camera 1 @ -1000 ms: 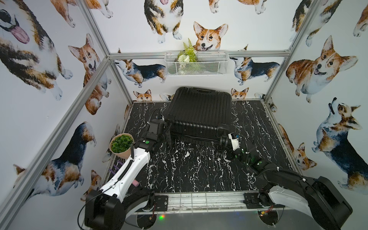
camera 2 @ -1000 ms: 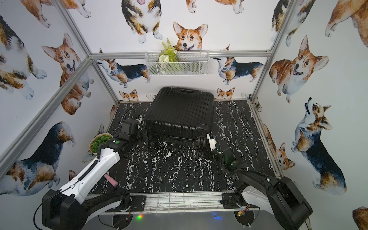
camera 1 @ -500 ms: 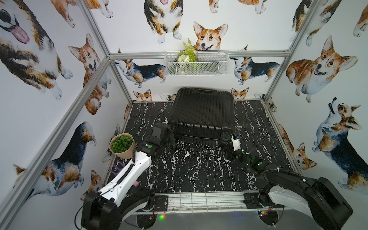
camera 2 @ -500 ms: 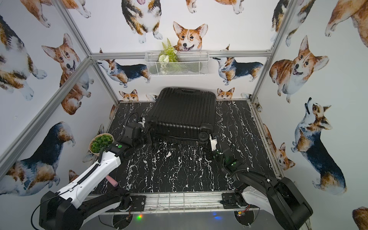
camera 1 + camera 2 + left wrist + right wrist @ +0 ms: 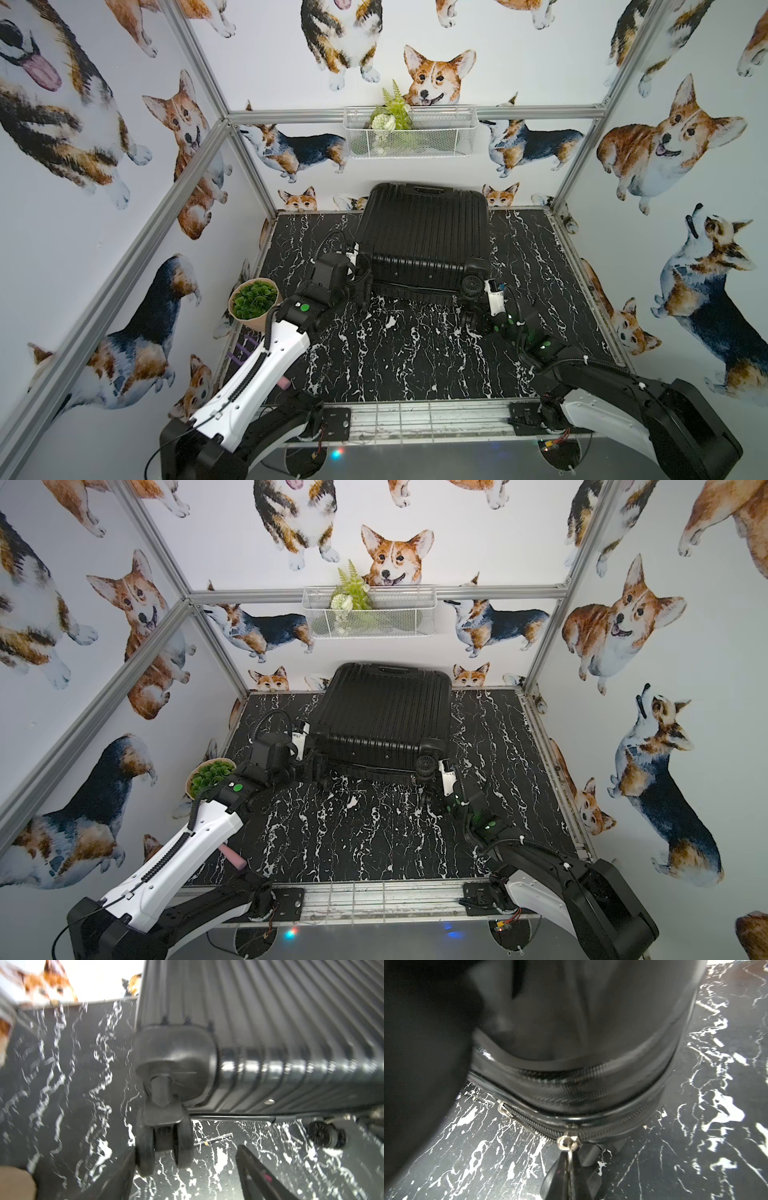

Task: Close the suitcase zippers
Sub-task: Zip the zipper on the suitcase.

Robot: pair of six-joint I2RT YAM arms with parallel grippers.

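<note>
Left gripper [image 5: 186, 1148] stayed by the suitcase [image 5: 424, 232], jaws now spread beside its near-left wheel [image 5: 164, 1142], gripping nothing; right gripper [image 5: 569, 1159] stayed clamped on the zipper pull [image 5: 568, 1144] at the near-right corner, so zipping could likely continue.

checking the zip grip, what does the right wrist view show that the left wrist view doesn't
Only right wrist: the zipper running round the suitcase rim, with the right gripper shut on a silver zipper pull. Only left wrist: a corner wheel, the ribbed shell and the left gripper open. Both: the black suitcase on the marble table.
</note>
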